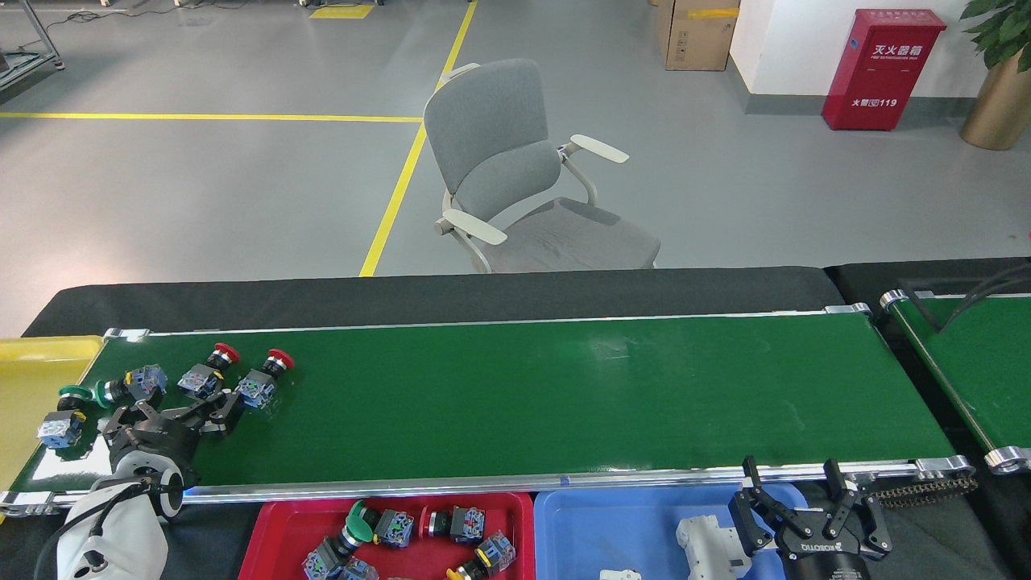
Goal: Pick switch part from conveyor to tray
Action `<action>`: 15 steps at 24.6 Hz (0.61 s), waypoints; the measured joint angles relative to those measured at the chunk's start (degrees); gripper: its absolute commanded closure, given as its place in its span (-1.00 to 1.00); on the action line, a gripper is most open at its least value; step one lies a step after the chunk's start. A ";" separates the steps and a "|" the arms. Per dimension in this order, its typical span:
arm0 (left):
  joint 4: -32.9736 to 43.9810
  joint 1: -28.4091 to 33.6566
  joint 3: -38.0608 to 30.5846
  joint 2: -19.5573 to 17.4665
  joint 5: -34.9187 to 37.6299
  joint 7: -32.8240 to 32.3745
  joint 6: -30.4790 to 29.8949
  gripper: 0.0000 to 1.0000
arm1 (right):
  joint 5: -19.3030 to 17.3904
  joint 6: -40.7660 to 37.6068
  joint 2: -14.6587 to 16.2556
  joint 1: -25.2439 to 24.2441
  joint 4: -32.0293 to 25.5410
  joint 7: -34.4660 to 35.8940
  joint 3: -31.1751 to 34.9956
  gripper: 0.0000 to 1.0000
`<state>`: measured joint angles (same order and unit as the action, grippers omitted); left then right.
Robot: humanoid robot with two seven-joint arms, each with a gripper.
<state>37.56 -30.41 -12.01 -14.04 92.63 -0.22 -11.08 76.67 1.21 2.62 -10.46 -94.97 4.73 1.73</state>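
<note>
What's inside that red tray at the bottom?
The red tray holds a jumble of switch parts: one with a green cap, one red, one yellow, with blue-grey blocks. The picture's bottom edge cuts off its near part, so a full count is impossible.

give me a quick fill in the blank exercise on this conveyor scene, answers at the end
1. The switch parts on the conveyor number ____.
2. The tray holding switch parts is ____.
3. The left hand hovers over the belt's ____ end.
4. Behind the conveyor stands a grey ____.

Answers: four; red; left; chair
</note>
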 measured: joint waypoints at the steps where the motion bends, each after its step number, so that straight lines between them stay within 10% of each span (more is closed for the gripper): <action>1: -0.28 -0.06 0.00 0.02 -0.38 0.48 -0.11 0.89 | 0.00 0.00 0.00 0.00 0.00 0.00 -0.01 -0.98; 15: 6.25 0.82 0.64 -0.62 -12.60 0.65 -7.55 0.95 | 0.00 0.00 0.00 -0.09 -0.01 -0.01 -0.73 -0.99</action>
<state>43.81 -29.59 -11.38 -14.66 80.03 0.43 -18.64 76.67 1.21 2.62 -10.55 -94.98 4.72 1.00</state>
